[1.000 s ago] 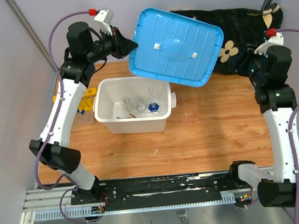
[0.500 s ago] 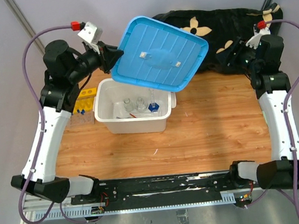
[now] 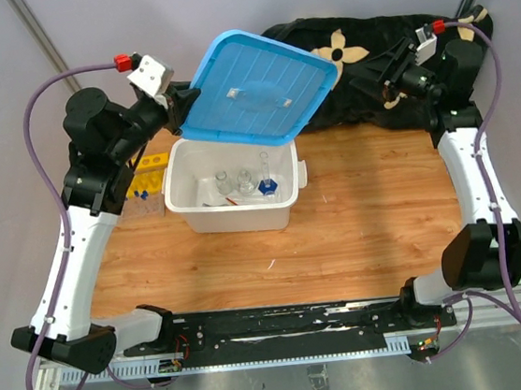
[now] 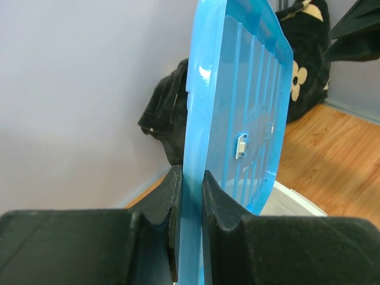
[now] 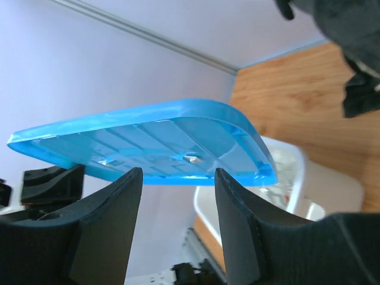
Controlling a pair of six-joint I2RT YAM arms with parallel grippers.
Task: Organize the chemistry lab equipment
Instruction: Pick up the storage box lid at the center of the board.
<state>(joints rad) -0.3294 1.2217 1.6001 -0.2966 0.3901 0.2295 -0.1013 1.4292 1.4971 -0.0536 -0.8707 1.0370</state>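
Your glassware sits in the tub toward the far left corner of the tabletop, with the rack by the left edge. Your left claw pinches the lid above the tub; your right claw is spread near the far right corner.

Tub on bench, glassware standing inside it. Tube rack just left of tub, on bench. Lid aloft over tub's rear edge; cloth behind tub, toward the right.

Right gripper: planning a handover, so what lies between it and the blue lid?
Nothing stands between the right gripper and blue lid; the top view shows only black cloth beneath that gap.
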